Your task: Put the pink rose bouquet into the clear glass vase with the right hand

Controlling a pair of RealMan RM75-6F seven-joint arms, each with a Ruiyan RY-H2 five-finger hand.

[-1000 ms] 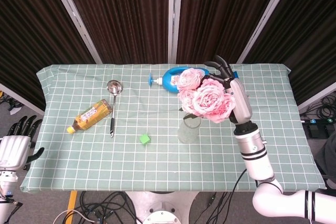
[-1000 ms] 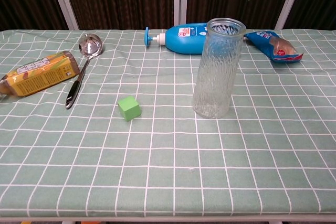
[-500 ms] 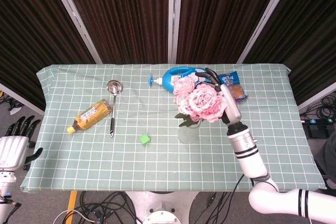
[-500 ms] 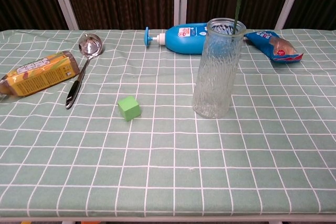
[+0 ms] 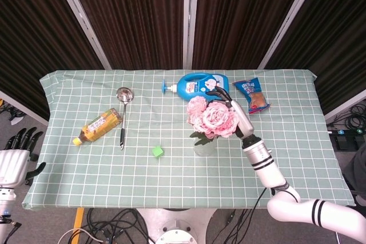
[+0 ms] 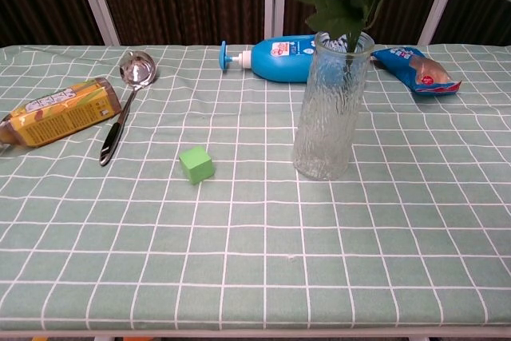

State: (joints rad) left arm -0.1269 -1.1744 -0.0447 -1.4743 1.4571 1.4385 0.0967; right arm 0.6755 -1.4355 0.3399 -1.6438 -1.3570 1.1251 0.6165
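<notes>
Head view: the right hand [image 5: 235,114] is wrapped around the bouquet [image 5: 211,118], dark fingers [image 5: 220,92] curling over the pink blooms from behind, and the flowers sit directly over the vase [image 5: 205,144] near the middle of the table [image 5: 86,164]. The left hand [image 5: 16,158] hangs off the table's left edge, fingers spread and holding nothing. On the checked green cloth lie a tea bottle [image 5: 100,125] and a metal ladle [image 5: 123,112] toward the left, a small green cube [image 5: 158,151] toward the front, a blue pump bottle [image 5: 191,86] at the back edge and a shiny snack bag [image 5: 252,95] to its right.

Chest view: green stems and leaves [image 6: 343,1] drop into the mouth of the vase [image 6: 327,109], a tall ribbed cylinder of clear glass. The blooms are cut off by the top of frame. The cube [image 6: 196,164] is matte and sharp-edged; the ladle [image 6: 128,101] has a round bowl and a dark handle.
</notes>
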